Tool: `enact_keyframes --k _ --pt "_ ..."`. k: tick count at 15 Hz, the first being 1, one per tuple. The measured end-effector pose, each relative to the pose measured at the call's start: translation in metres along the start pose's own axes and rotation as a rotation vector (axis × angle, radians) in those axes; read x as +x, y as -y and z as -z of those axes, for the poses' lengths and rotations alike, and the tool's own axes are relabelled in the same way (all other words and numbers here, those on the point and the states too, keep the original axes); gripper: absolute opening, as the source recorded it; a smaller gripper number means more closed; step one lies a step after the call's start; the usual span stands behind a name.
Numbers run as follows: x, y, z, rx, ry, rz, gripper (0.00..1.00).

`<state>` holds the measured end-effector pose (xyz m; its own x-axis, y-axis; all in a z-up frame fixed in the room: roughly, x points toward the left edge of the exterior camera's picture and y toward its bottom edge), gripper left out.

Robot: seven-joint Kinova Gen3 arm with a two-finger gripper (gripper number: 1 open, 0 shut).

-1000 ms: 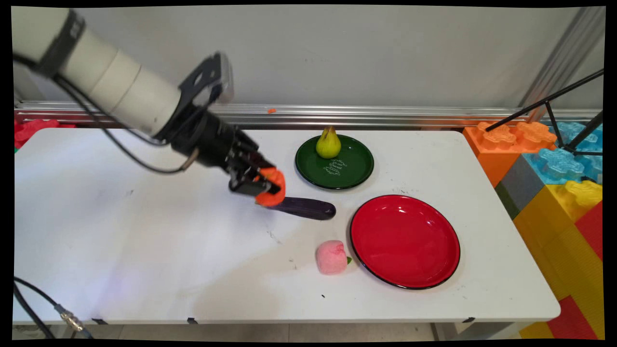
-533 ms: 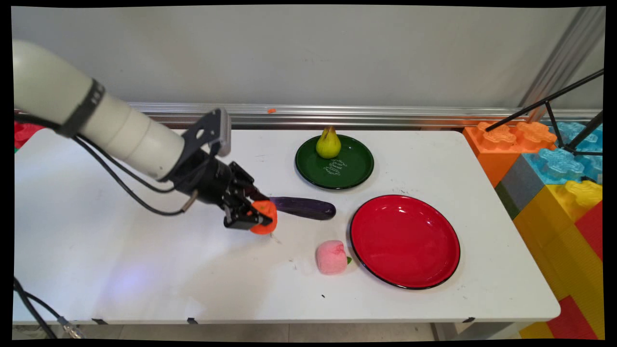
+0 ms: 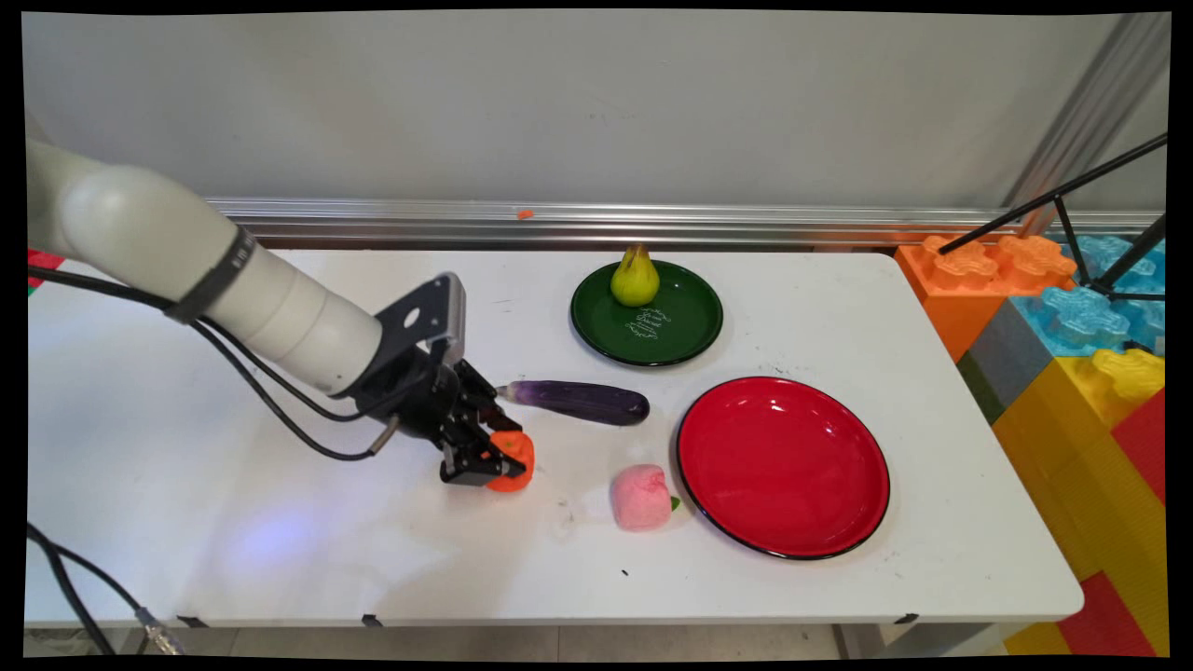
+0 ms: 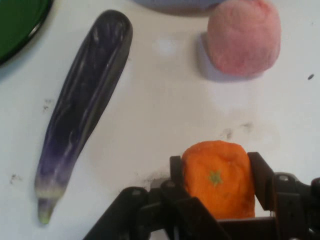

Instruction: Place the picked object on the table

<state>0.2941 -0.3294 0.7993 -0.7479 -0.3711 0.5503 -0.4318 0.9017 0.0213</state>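
Near white desk (image 3: 839,280) middle, below grey wall: tool (image 3: 491,463) clamped on orange fruit (image 4: 218,178); eggplant (image 3: 578,402) lengthwise, stem leftward.

A long purple eggplant (image 3: 578,402) lies on the white table (image 3: 186,447), its pale stem end pointing left. Near it, toward the table's front, sits a pink plush peach (image 3: 640,497), just beside the rim of an empty red plate (image 3: 783,466). Farther back, a green plate (image 3: 647,315) with white lettering holds an upright yellow-green pear (image 3: 635,277) at its far edge. Big toy building blocks (image 3: 1072,335) in orange, blue, yellow and red stand off the table's right end.
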Motion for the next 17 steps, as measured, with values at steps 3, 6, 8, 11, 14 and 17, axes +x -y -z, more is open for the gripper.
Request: enact_keyframes --k 3,6,8,11,14,17 --pt "-0.003 0.001 -0.011 -0.007 0.013 -0.009 0.0" --pt "-0.006 0.002 -0.019 -0.011 0.019 -0.018 0.0" --pt "-0.007 0.002 -0.022 -0.011 0.018 -0.025 0.0" --pt "-0.008 0.002 -0.025 -0.012 0.017 -0.034 0.0" --pt "-0.007 0.003 -0.027 -0.01 0.009 -0.05 1.0" --pt "-0.007 0.003 -0.029 -0.009 0.004 -0.059 1.0"
